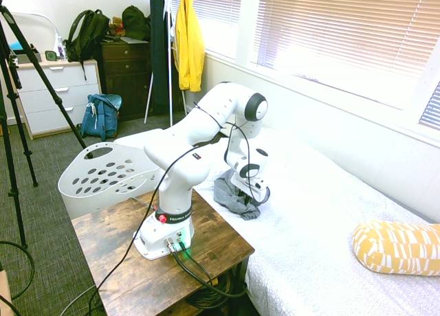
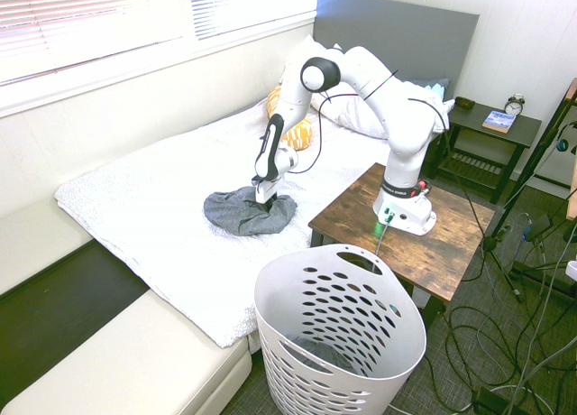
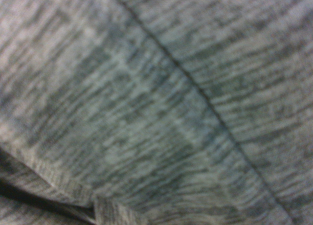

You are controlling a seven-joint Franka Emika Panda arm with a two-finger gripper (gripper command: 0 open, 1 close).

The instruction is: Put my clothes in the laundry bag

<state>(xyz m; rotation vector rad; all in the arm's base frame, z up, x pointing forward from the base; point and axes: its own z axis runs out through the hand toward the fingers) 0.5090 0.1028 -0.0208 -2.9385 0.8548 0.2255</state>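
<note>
The clothes [image 1: 232,192] [image 2: 236,215] are a rumpled dark grey bundle lying on the white bed cover, near the bed's edge beside the wooden table. My gripper [image 1: 257,199] [image 2: 264,200] points straight down and is pressed into the top of the bundle, its tips sunk in the fabric. The wrist view is filled with blurred grey cloth [image 3: 156,107] and a seam. The laundry bag [image 1: 103,175] [image 2: 338,329], a white plastic basket with oval holes, stands on the floor off the table's corner, right beside the bed.
The arm stands on a wooden side table [image 1: 220,244] [image 2: 455,244] beside the bed, with the basket off its end. A yellow patterned pillow [image 1: 399,247] [image 2: 302,131] lies further up the bed. A yellow jacket [image 1: 189,41] and a blue backpack [image 1: 102,115] are across the room.
</note>
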